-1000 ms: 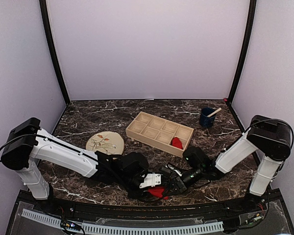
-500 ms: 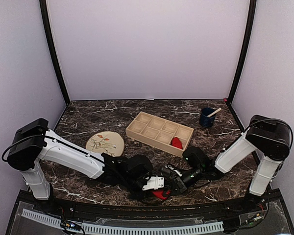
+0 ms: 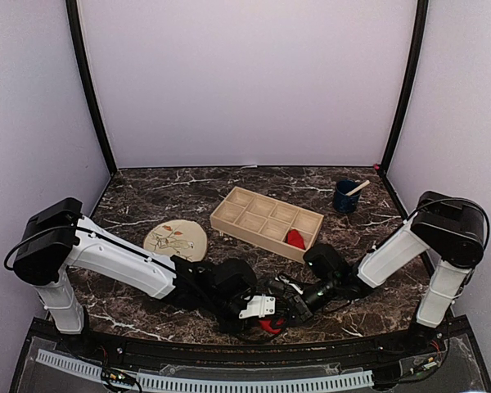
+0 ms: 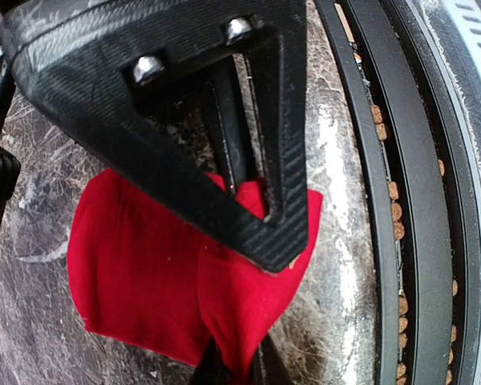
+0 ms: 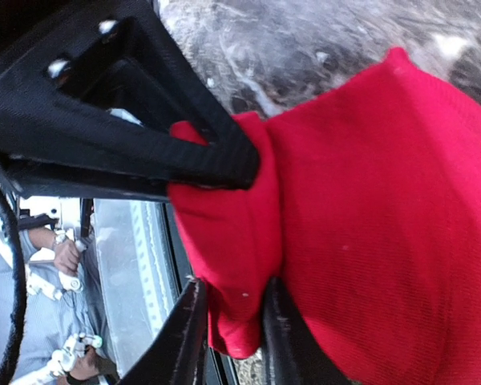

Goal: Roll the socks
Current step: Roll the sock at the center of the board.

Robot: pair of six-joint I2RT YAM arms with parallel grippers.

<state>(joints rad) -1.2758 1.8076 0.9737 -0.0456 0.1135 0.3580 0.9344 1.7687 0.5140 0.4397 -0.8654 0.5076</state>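
A red sock point(image 3: 271, 325) lies bunched on the marble at the table's near edge, where both grippers meet over it. In the left wrist view the sock point(image 4: 144, 265) spreads flat, and my left gripper point(image 4: 239, 366) is shut on a raised fold at its right end. My left gripper point(image 3: 265, 316) comes in from the left. My right gripper point(image 3: 283, 314) comes in from the right. Its jaws point(image 5: 234, 321) stand a little apart with a hanging fold of the sock point(image 5: 385, 224) loose between them. A second red sock point(image 3: 295, 238) sits bundled in a compartment of the wooden tray.
The compartmented wooden tray point(image 3: 254, 211) stands mid-table. A beige leaf-pattern plate point(image 3: 176, 240) lies to its left. A blue cup with a spoon point(image 3: 345, 196) is at the back right. The black front rail point(image 4: 385, 200) runs right beside the sock.
My left gripper has come down onto the sock and closed on a fold of it. The right gripper's jaws have eased apart around their fold.
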